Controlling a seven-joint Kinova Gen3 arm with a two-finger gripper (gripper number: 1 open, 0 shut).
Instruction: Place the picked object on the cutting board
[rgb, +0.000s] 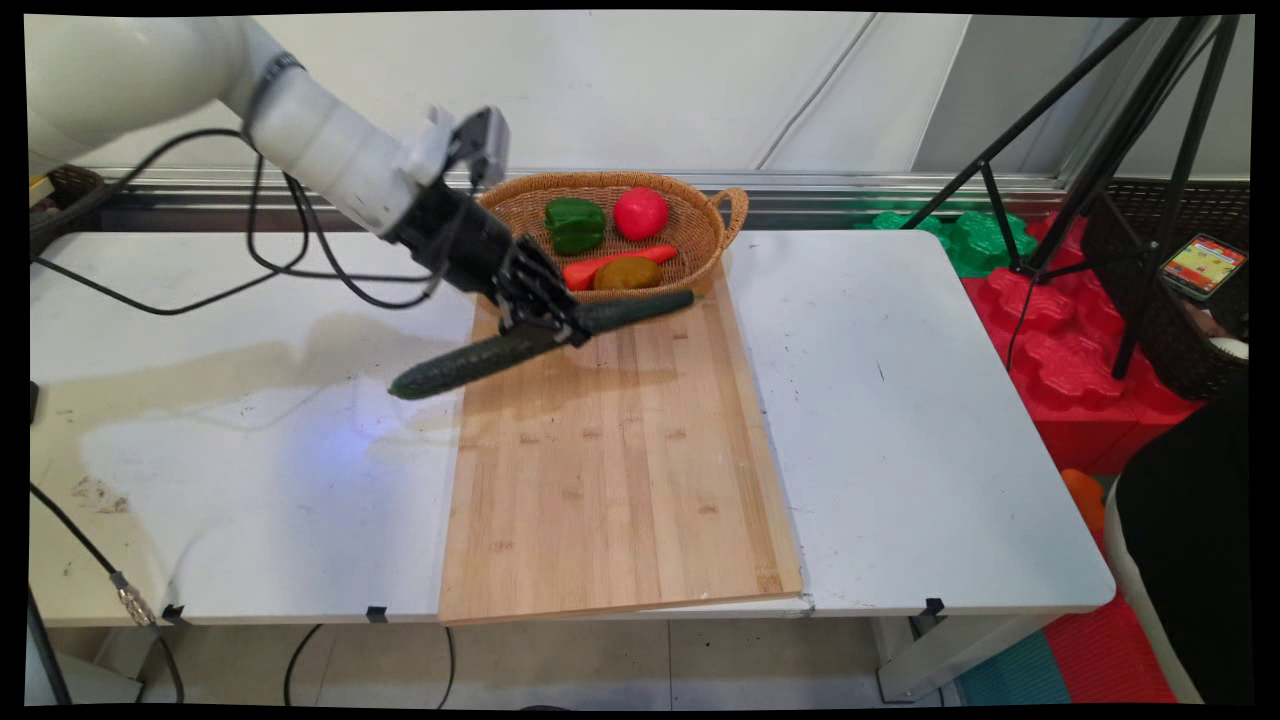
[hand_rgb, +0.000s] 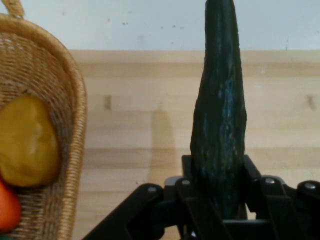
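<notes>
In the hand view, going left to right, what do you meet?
Orange-red vegetable at the lower left corner → yellow-brown vegetable in the wicker basket → basket's rim → bare wooden board → dark green cucumber, held in the end effector.

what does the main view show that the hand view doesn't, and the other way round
Only the main view shows the green pepper, the tomato, the whole cutting board on the white table, and the cucumber's full length.

Only the hand view shows the cucumber close up, seated between the gripper's fingers.

Both show the gripper shut on the cucumber above the board, and the basket with the potato and carrot.
</notes>
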